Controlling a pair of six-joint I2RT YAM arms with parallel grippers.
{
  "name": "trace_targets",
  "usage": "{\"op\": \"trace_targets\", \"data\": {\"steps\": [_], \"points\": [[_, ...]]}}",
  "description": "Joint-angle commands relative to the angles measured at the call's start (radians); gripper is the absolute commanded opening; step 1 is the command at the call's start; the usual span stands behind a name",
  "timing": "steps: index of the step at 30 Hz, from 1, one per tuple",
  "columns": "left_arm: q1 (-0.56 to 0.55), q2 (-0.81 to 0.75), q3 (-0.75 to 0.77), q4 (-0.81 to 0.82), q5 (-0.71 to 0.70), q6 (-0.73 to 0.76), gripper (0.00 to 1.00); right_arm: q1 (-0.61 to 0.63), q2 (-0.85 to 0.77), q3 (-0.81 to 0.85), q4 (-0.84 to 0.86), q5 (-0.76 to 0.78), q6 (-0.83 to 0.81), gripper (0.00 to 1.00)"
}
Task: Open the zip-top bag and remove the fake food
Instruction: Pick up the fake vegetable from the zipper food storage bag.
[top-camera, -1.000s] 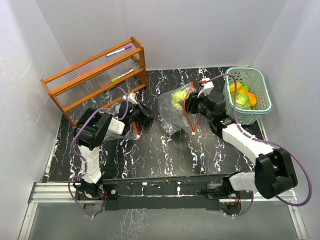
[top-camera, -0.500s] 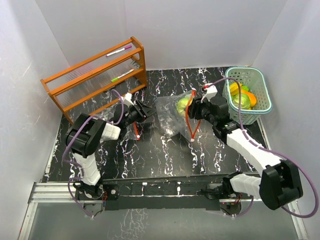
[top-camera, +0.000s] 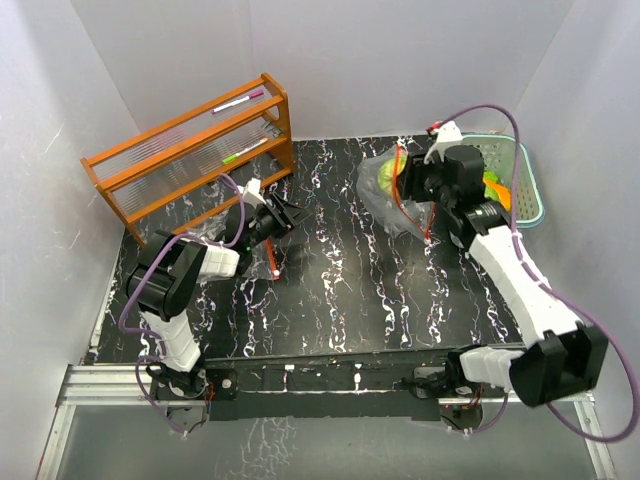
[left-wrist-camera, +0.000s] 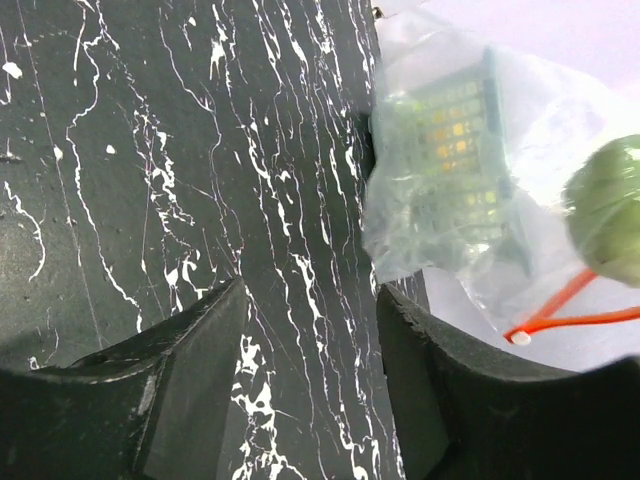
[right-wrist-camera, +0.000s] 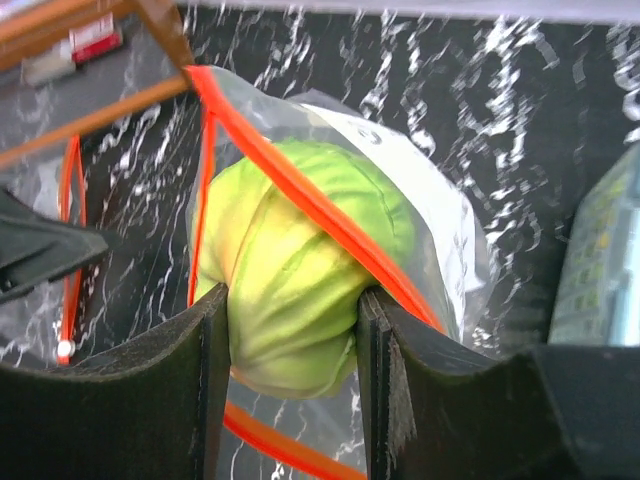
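In the upper right of the top view, just beside the basket (top-camera: 535, 185), the right gripper (right-wrist-camera: 292, 320) is closed on the cabbage (right-wrist-camera: 290, 260), which sits in the mouth of the bag (top-camera: 378, 200). The left gripper (left-wrist-camera: 310, 330), left of centre, stands half open and empty. The cabbage looks light and squashy and the film slippery, so the orange zip rim (right-wrist-camera: 300, 195) is probably the surer hold.

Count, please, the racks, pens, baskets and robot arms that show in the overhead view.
Rack: 1
Pens: 2
Basket: 1
Robot arms: 2
Total: 6
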Motion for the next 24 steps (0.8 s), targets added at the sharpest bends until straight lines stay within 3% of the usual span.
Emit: {"op": "trace_targets", "data": {"steps": [1,9,16,24], "points": [[-0.008,-0.011,0.058,-0.010,-0.001,0.015,0.57,0.003,0.107,0.025,-0.227,-0.148,-0.035,0.09],[-0.109,0.025,0.180,-0.013,-0.021,0.058,0.96,0.003,0.027,-0.121,-0.139,-0.344,-0.006,0.09],[-0.141,0.061,0.251,-0.063,-0.050,0.105,0.97,0.003,-0.003,-0.113,-0.199,-0.381,-0.038,0.09],[-0.264,0.272,0.322,-0.059,-0.081,0.083,0.97,0.001,-0.102,-0.018,-0.257,-0.442,-0.031,0.08]]}}
